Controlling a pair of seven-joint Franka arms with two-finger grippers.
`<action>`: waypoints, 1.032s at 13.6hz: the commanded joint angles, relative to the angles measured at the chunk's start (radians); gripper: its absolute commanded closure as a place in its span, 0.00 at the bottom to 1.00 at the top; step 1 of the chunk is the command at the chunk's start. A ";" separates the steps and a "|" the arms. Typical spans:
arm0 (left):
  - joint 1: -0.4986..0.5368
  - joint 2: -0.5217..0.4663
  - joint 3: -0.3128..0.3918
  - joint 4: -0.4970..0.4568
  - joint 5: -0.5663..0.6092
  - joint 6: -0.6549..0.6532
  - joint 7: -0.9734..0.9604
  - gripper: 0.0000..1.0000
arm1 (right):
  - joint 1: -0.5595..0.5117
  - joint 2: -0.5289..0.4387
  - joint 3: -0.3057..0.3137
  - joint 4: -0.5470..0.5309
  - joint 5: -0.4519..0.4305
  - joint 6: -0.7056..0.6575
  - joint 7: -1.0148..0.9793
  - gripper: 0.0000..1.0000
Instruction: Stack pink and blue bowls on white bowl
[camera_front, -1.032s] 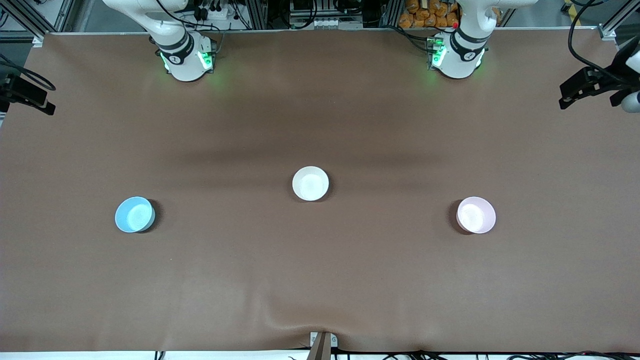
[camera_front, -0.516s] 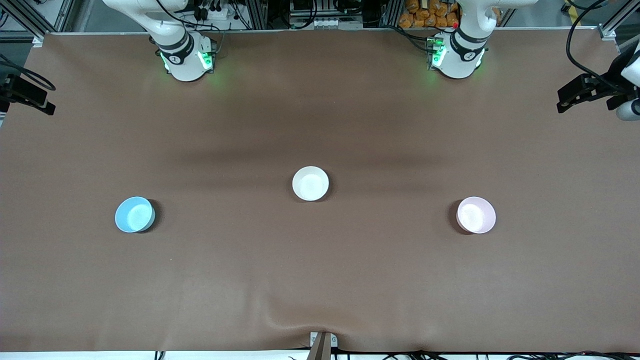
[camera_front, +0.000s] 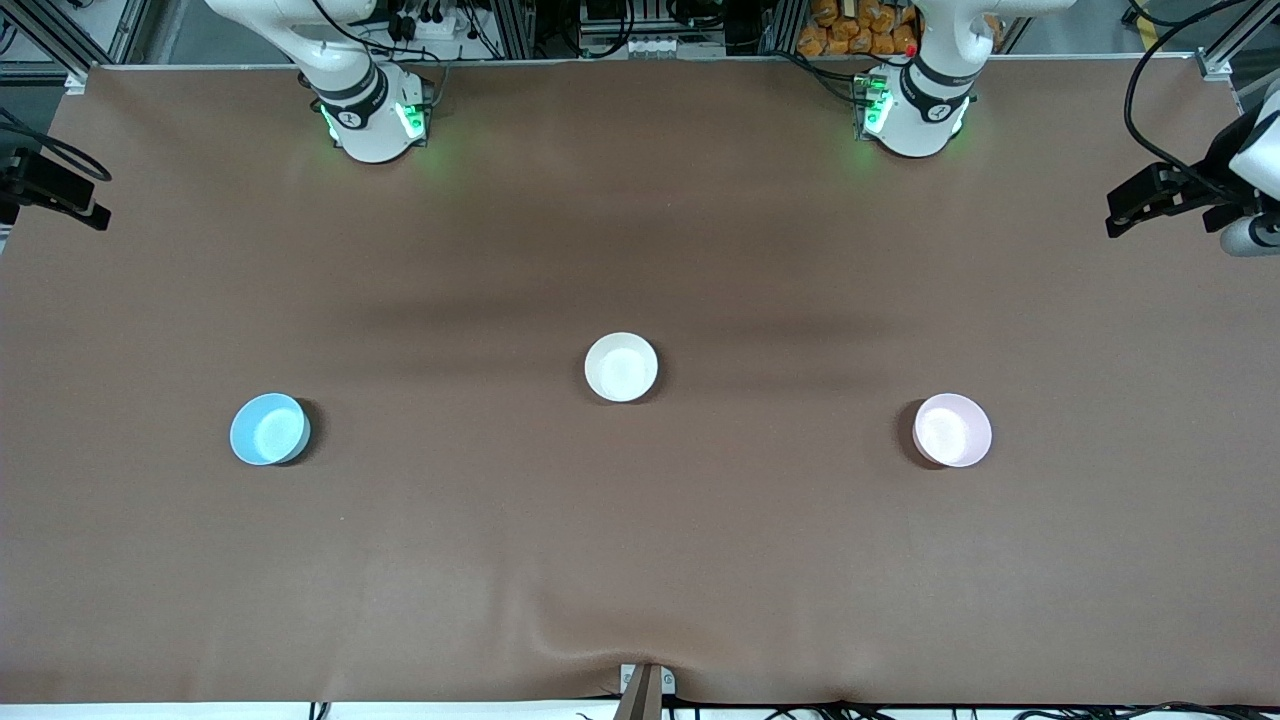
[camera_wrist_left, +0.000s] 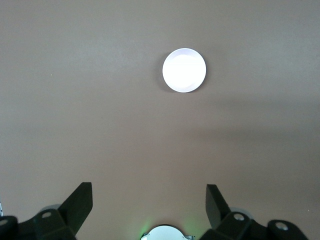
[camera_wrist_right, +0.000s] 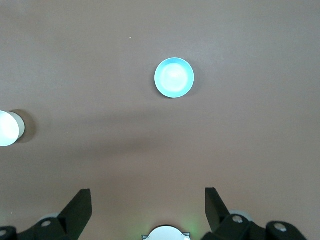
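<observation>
From the front, the white bowl (camera_front: 621, 367) sits mid-tabletop (camera_front: 640, 560); the blue bowl (camera_front: 269, 429) lies toward the right arm's end from it and the pink bowl (camera_front: 952, 430) toward the left arm's end, both slightly nearer the camera and well apart from it. In the left wrist view, the left gripper (camera_wrist_left: 149, 205) hangs wide and empty over the tabletop, with the pink bowl (camera_wrist_left: 184, 70) ahead. In the right wrist view, the right gripper (camera_wrist_right: 148, 205) hangs wide and empty, with the blue bowl (camera_wrist_right: 174, 78) ahead and the white bowl (camera_wrist_right: 8, 128) at the edge.

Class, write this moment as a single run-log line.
stage: nothing stacked | white bowl: mid-table | pink bowl: left-arm end | blue bowl: right-arm end | left gripper: open, high | right gripper: open, high
</observation>
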 joint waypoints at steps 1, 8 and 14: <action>0.015 -0.011 0.000 -0.042 -0.014 0.040 0.020 0.00 | -0.006 0.004 0.005 0.019 -0.009 -0.014 0.015 0.00; 0.036 -0.011 0.002 -0.168 -0.014 0.182 0.020 0.00 | -0.006 0.004 0.005 0.019 -0.009 -0.014 0.015 0.00; 0.049 0.053 0.000 -0.392 -0.043 0.556 0.020 0.00 | -0.006 0.004 0.005 0.019 -0.009 -0.012 0.015 0.00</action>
